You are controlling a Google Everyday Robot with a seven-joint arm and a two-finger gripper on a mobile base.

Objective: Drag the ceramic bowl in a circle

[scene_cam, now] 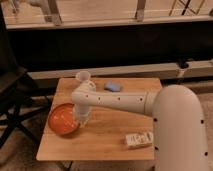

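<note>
The ceramic bowl, wide, shallow and orange-red, sits on the left part of the wooden table. My white arm reaches in from the right across the table. It bends down at the wrist to the bowl's right rim. The gripper points downward there and is shut on that rim. The fingertips are partly hidden against the bowl's edge.
A small translucent white cup stands at the table's back edge, just behind the arm. A blue object lies at the back middle and a white packet near the front right. A dark chair stands left of the table.
</note>
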